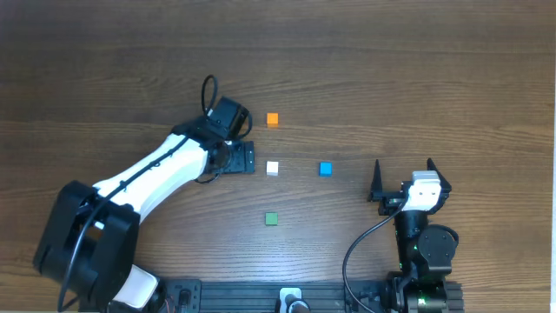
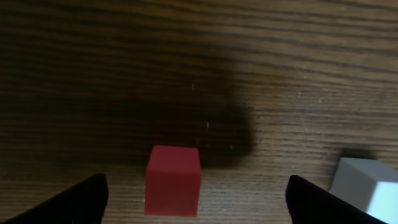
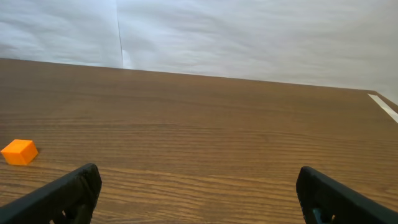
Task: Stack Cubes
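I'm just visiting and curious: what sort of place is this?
Probably a robotics test bench: a left arm and right arm stand at a wooden table, the orange cube and blue cube lie on it, and a white backdrop stands behind.

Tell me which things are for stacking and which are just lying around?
For stacking: red cube, white cube, orange cube, blue cube, green cube.
Just lying about: nothing loose, only the wooden table and the white backdrop.
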